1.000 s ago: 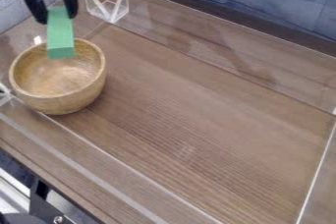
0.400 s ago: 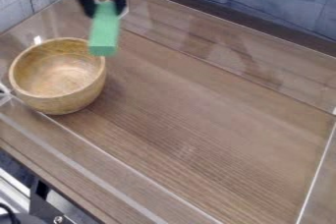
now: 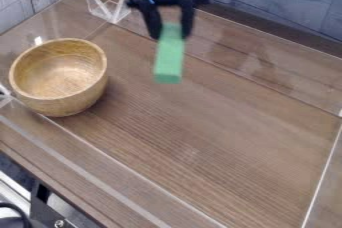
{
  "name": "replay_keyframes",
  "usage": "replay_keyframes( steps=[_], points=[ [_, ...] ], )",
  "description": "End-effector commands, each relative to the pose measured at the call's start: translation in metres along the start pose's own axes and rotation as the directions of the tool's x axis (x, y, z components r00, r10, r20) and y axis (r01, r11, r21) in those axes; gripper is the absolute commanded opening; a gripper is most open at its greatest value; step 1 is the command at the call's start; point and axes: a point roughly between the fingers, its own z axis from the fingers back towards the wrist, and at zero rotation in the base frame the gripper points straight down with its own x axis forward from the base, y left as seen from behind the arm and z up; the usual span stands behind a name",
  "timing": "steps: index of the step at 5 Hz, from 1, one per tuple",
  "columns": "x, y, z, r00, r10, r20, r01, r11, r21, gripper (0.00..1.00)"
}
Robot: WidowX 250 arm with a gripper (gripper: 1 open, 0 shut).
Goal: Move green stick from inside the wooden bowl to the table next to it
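Carrying: the pincer (image 3: 170,24) is holding the green stick (image 3: 170,53) over the bench (image 3: 214,132), jaws clamped together on the stick's far end, pointing almost straight down.
Stick position: the stick is sticking out from the pincer toward the camera, roughly level, its near end looking clear of the bench surface, though the gap is hard to judge from this one view.
Bowl position: the wooden bowl (image 3: 58,74) is sitting down and to the left of the pincer in the view, well apart from the stick and holding nothing.
Step in hand: judging by this, the stick is out of the bowl and the placing is what is remaining.
Doing it well: lowering slowly until the stick is meeting the wood before letting go is probably keeping it from bouncing.
Choosing the spot: setting it down nearer the bowl's side is fitting "next to it" better than the open middle under the pincer.
Watching for: the clear acrylic wall (image 3: 107,7) behind the pincer is easy to clip when swinging back.
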Motion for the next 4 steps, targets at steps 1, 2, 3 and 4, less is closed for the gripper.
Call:
replay_keyframes(
  steps=[1,2,3,4],
  points=[
    [0.004,-0.004,-0.016,0.999,-0.020,0.050,0.019,1.000,0.015,0.00],
    [0.002,-0.005,-0.030,0.997,-0.036,0.069,0.035,0.999,0.021,0.00],
    [0.004,-0.004,-0.036,0.996,-0.017,0.087,0.015,1.000,0.021,0.00],
    [0.003,-0.009,-0.037,0.992,-0.098,0.080,0.095,0.995,0.035,1.00]
  ],
)
